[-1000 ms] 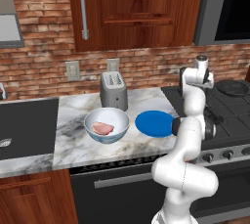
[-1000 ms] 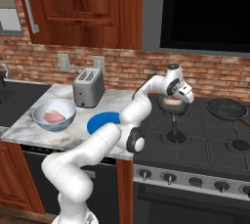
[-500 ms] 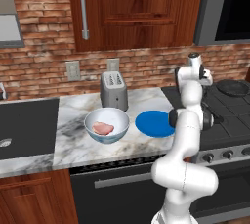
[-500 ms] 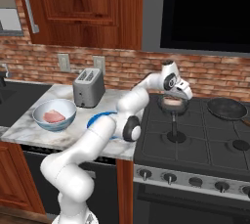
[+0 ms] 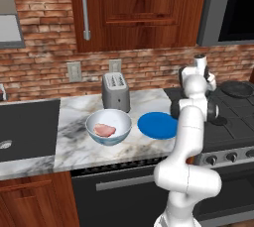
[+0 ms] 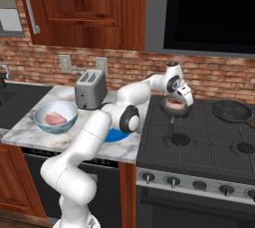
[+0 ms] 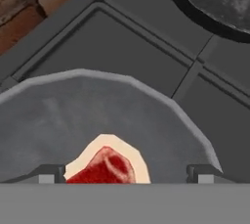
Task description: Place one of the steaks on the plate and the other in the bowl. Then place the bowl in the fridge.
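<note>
On the left, one bowl is sitting on the marble counter, just in front of one grey toaster. One pale pink steak is lying inside the bowl. Just to the right of the bowl, one blue plate is lying flat on the counter with nothing on it, its right edge partly covered by the white arm.

Further right, the black stove is carrying two frying pans. The nearer-left pan is holding the second steak, the dark red one with a whitish fat rim, so two steaks are showing in all: one in the bowl, one in this pan. The other pan is sitting at the far right of the stove.

The gripper is hanging directly over the red steak in the pan, its two fingertips standing wide apart, one on each side of the meat and holding nothing. From the hand camera the steak is lying between the tips; whether they are touching the pan floor cannot be told.
</note>
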### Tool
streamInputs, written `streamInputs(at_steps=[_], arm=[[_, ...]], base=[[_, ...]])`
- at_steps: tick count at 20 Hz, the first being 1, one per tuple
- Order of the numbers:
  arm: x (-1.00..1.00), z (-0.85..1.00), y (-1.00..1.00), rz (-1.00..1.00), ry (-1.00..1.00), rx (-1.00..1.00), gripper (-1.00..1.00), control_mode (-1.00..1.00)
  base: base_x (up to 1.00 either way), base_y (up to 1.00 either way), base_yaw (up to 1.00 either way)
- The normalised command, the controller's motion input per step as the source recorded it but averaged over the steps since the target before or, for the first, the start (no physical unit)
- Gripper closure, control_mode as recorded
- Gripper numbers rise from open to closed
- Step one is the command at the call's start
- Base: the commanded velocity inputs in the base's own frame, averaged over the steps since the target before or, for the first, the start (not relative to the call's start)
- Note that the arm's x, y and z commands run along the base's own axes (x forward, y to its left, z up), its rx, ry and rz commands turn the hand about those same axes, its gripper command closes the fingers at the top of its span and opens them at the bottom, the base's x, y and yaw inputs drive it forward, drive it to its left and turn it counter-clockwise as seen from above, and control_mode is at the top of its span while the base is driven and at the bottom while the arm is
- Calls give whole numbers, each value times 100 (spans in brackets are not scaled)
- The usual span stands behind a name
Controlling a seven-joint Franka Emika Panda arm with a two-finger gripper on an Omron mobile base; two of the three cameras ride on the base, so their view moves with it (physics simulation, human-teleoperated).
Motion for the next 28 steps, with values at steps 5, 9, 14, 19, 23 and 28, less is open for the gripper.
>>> streamInputs(at_steps=[5, 9, 14, 19, 23, 28], arm=[[0, 0, -4, -23, -6, 17, -100, -100], [31, 5, 3, -13, -1, 5, -100, -100], [35, 17, 14, -10, 5, 1, -100, -100], [36, 7, 22, -6, 17, 0, -100, -100], [32, -10, 1, -1, 17, -1, -100, -100], [17, -31, -22, -1, 18, 3, -100, -100]], base=[[0, 0, 0], [0, 0, 0], [0, 0, 0], [0, 0, 0], [0, 0, 0], [0, 0, 0]])
